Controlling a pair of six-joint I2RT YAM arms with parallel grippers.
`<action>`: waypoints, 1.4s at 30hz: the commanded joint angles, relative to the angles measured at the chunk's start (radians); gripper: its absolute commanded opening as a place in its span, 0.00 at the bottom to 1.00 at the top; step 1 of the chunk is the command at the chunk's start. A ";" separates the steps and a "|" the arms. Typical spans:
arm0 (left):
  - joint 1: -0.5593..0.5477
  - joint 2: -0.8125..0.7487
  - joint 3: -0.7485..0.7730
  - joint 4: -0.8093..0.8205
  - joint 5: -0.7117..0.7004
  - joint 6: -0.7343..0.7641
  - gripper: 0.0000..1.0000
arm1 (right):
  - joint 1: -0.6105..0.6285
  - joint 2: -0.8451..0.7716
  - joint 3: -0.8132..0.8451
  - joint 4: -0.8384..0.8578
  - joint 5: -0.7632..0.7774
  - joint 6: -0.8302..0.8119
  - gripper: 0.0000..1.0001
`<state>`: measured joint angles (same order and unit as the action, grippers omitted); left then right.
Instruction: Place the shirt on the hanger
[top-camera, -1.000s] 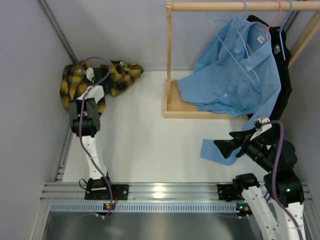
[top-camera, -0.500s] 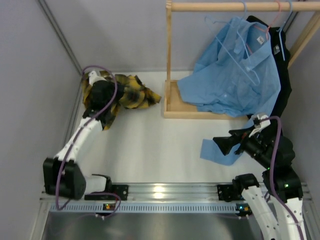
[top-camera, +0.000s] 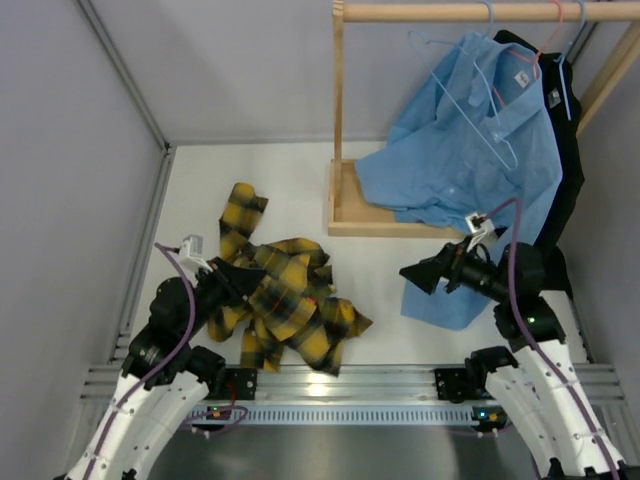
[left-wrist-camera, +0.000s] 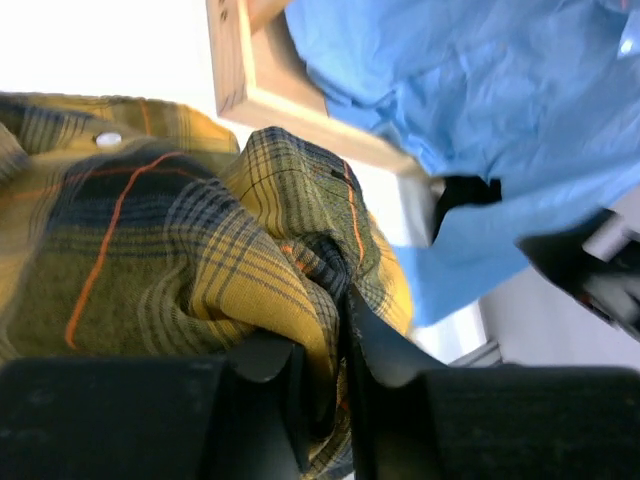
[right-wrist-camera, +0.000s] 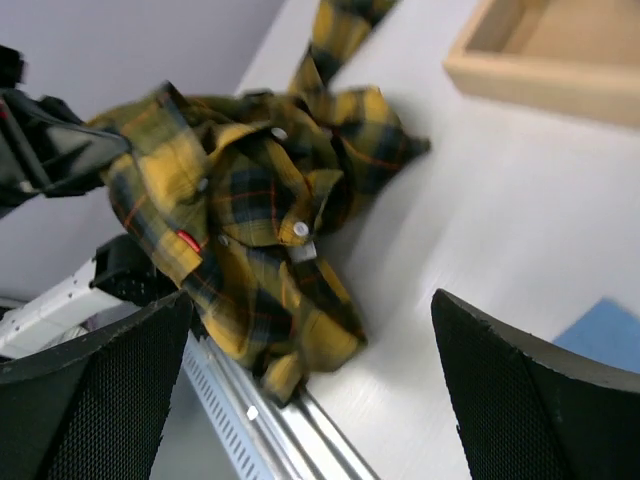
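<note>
Top external view: the plaid shirt (top-camera: 285, 310) lies crumpled on the desk (top-camera: 300, 200) at the near left, one sleeve stretching toward the far side. The left gripper (left-wrist-camera: 322, 390) pinches a fold at its left edge. The pale-blue hanger (top-camera: 463, 98) hangs from the wooden rail (top-camera: 450, 12) at far right, against a light-blue shirt (top-camera: 470, 160). The right gripper (top-camera: 410, 273), near right, is spread wide and empty.
</note>
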<state>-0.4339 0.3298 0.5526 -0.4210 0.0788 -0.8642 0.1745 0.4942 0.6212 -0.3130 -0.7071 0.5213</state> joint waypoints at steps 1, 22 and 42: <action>0.000 -0.051 0.066 -0.218 0.064 0.086 0.27 | 0.066 0.063 -0.112 0.158 -0.017 0.078 0.99; 0.000 0.242 0.576 -0.495 -0.172 0.344 0.98 | 0.759 0.657 -0.203 0.661 0.487 0.005 0.92; 0.000 0.391 0.802 -0.381 0.012 0.353 0.98 | 0.829 0.532 0.533 0.010 0.994 -0.423 0.00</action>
<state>-0.4339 0.7311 1.2823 -0.8780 0.1345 -0.5201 0.9874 1.0584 0.9592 -0.1463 0.1841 0.2554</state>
